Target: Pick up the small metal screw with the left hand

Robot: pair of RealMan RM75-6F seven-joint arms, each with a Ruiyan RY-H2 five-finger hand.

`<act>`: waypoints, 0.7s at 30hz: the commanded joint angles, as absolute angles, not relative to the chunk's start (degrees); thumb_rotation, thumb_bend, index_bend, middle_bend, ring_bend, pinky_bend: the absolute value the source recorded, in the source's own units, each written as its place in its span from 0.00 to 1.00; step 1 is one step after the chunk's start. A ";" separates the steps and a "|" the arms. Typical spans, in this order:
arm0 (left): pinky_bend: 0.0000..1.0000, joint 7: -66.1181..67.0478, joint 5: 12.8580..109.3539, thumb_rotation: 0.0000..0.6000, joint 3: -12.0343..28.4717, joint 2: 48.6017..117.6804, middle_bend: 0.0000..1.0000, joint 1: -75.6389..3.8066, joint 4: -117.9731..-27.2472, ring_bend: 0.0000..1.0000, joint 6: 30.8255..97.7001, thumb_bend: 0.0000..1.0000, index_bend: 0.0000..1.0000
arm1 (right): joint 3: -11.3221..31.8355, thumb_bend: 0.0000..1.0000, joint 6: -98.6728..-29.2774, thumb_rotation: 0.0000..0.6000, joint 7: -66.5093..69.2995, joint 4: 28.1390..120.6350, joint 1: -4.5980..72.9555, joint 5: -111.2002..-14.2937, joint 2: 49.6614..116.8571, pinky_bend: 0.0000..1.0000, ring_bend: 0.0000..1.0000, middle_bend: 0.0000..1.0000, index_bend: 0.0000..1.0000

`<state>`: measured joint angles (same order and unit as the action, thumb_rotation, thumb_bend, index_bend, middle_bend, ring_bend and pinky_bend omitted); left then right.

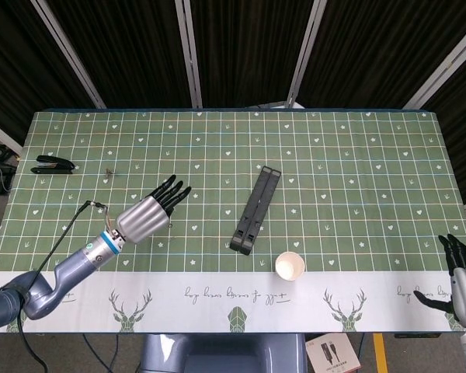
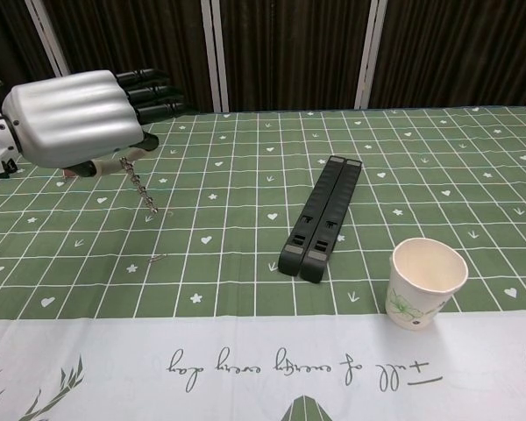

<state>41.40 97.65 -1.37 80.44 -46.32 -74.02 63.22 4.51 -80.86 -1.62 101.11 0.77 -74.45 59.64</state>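
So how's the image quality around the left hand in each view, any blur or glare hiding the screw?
Head view: sharp and evenly lit, but the left hand covers whatever lies under it. Chest view: the hand looms large, with soft highlights on its silver back; the screw on the cloth is tiny but visible.

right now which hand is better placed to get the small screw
Left. The left hand hovers over the table's left side, close above the small screw. The right hand sits far off at the right edge, beyond the paper cup.
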 commanded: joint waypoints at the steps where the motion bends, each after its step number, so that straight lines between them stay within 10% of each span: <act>1: 0.00 41.99 97.82 1.00 -1.72 80.04 0.00 -45.79 -74.85 0.00 63.34 0.39 0.63 | 4.52 0.02 -80.76 1.00 -1.43 101.31 0.72 -74.25 59.53 0.00 0.00 0.00 0.01; 21: 0.00 45.54 97.17 1.00 -2.30 81.95 0.00 -43.92 -75.47 0.00 60.94 0.39 0.63 | 4.13 0.02 -81.55 1.00 -1.56 101.77 0.34 -75.39 59.34 0.00 0.00 0.00 0.01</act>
<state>45.44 97.22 -2.30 81.84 -43.94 -75.56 61.04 4.13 -81.55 -1.56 101.77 0.34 -75.39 59.33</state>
